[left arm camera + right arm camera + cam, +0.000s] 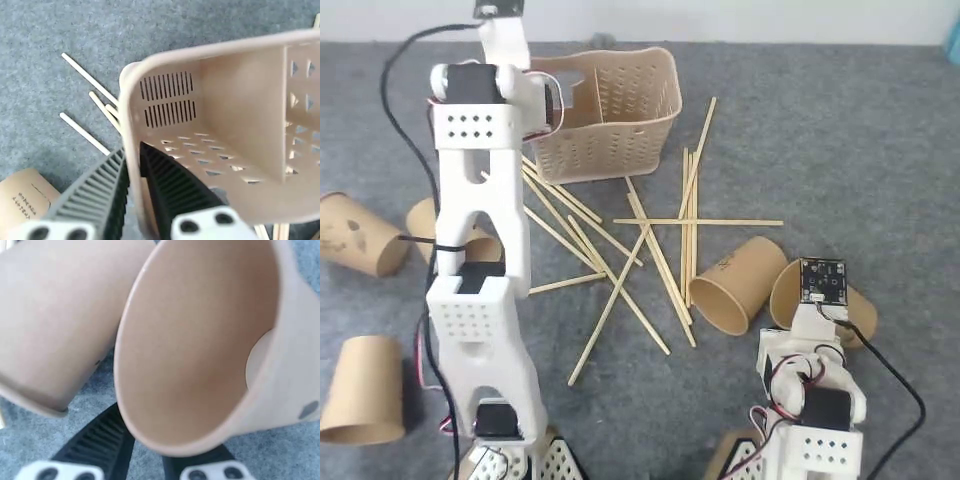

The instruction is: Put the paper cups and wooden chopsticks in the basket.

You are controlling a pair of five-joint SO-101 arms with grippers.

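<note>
Left wrist view: the left gripper [133, 150] is clamped on the side wall of the basket [240, 95], one jaw inside and one outside.

In the high view the basket sits at 12 o'clock, the wooden chopsticks [650, 250] lie scattered at centre, and the paper cups [740, 285] lie on their sides at 9, 8 and 4 o'clock. The cups are probably light and easily crushed, so a gentle pinch across the rim suits them. The chopsticks look stiff, thin and apt to roll, and are best taken mid-length. The left arm [480, 250] stretches far forward. The right arm [815, 400] is folded low, with the right gripper [146, 452] at the mouth of one cup [200, 340] at 4 o'clock. It does not grip that cup.
</note>
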